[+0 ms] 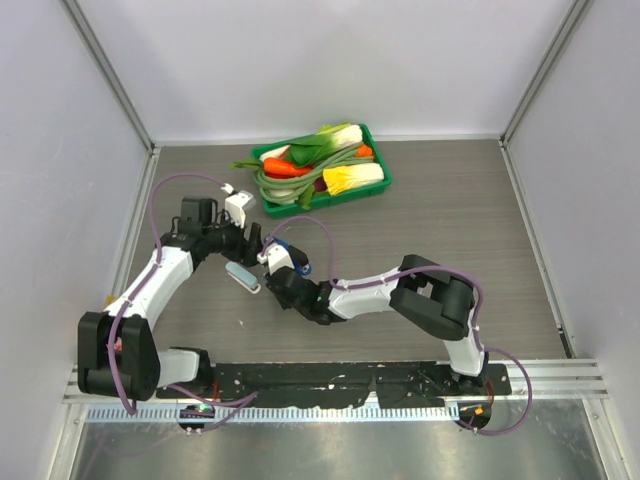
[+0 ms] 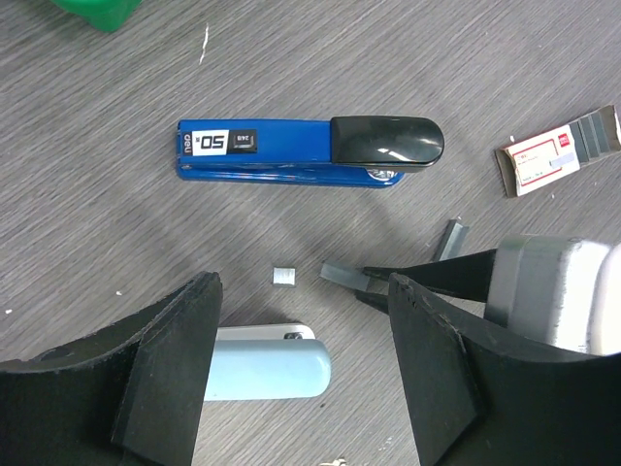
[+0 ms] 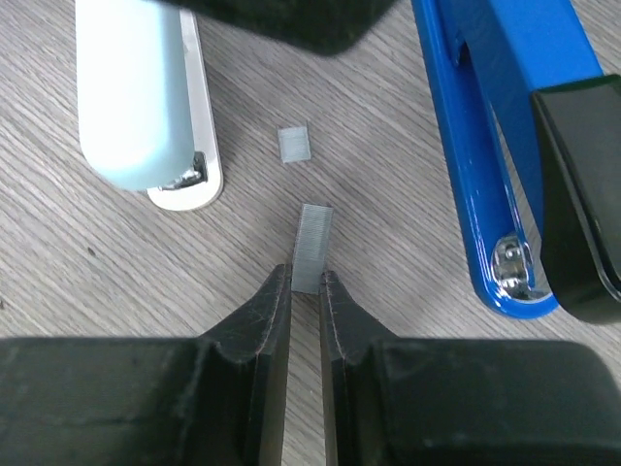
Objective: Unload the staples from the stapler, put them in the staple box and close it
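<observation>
Staples [image 3: 313, 238] are out of the magazine, at least this strip. Your right gripper [image 3: 306, 283] has its two black fingers pressed in on the strip's near end. The far end reaches out over the worktop [image 3: 388, 291], between the stapler [image 3: 490, 146] and a pale blue-and-white oblong object [image 3: 136, 87].

I judge you are at the pick-up step: what is left is to lift the strip, carry it and let go. To let go, lower until it rests on the surface, then part the fingers only a little. The strip is a thin, ribbed row of grey wire that likely snaps under any twist. A short loose piece [image 3: 294, 144] lies just ahead of it, so lift straight and do not drag.

Your left gripper [image 2: 303, 301] hangs spread wide over the same patch, holding nothing. The stapler lies across the far side of its view and looks shut. It has a glossy dark blue metal body and a rounded black plastic cap. You cannot tell from here whether any staples remain inside, so check before calling it done.

Another grey strip [image 2: 451, 241] lies near the right gripper. A small red-and-white carton [image 2: 539, 160] sits further right with grey staples showing at its open end. The worktop is matte, with a grey wood grain.
</observation>
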You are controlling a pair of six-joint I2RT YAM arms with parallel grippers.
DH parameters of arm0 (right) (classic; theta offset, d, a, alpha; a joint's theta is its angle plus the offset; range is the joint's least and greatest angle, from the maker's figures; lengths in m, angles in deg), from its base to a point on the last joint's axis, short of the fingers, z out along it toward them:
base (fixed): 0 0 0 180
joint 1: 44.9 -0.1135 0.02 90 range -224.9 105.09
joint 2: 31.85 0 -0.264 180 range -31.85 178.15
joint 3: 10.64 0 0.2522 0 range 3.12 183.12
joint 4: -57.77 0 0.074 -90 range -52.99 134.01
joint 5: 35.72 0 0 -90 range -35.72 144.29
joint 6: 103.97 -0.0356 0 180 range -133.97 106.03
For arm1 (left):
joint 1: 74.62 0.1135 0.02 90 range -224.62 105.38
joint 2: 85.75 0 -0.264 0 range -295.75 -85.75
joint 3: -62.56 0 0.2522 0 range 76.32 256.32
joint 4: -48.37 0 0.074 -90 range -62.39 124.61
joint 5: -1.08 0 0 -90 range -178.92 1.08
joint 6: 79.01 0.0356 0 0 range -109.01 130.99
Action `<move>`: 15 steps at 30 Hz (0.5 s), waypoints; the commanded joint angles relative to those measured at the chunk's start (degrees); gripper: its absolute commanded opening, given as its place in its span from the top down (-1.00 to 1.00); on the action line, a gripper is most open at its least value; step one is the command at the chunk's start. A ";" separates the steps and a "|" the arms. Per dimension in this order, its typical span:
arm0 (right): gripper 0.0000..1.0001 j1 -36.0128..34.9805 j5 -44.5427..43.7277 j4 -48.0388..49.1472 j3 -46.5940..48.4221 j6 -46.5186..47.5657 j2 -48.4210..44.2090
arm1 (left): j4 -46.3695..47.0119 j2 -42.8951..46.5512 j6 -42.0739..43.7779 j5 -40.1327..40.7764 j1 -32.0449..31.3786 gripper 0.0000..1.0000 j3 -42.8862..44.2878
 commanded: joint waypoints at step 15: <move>0.77 10.55 21.96 -12.45 -10.68 -14.29 -37.25 | 5.65 -0.15 1.75 1.39 -2.79 -0.41 11.90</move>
